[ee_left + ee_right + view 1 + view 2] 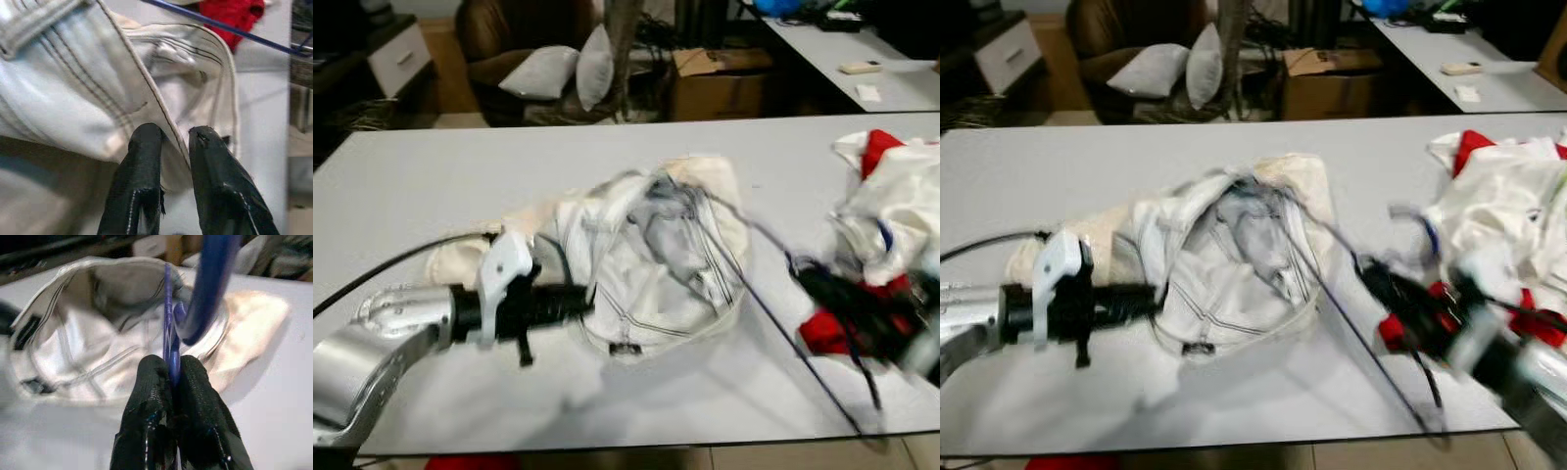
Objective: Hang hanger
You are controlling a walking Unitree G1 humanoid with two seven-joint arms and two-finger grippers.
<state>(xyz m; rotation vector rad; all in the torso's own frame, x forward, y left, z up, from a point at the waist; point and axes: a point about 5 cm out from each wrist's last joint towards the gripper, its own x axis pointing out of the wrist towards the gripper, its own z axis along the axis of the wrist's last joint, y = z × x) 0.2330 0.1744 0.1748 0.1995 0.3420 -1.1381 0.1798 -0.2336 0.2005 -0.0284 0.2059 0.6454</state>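
Observation:
A white garment [646,259] lies bunched in the middle of the grey table [431,186]. A thin blue hanger [168,308] reaches into its opening, and one bar [803,357] slants toward the table's front edge. My left gripper [587,302] is at the garment's near left side. In the left wrist view its fingers [142,161] stand open around the stitched hem. My right gripper [1376,277], blurred, sits to the right of the garment. It [171,364] is shut on the hanger just below the hook [210,284].
A heap of red and white clothes [891,196] covers the table's right end. Beyond the table stand an armchair with grey cushions [548,69], a cardboard box [715,83] and a second table [862,59]. Something red [470,462] shows below the front edge.

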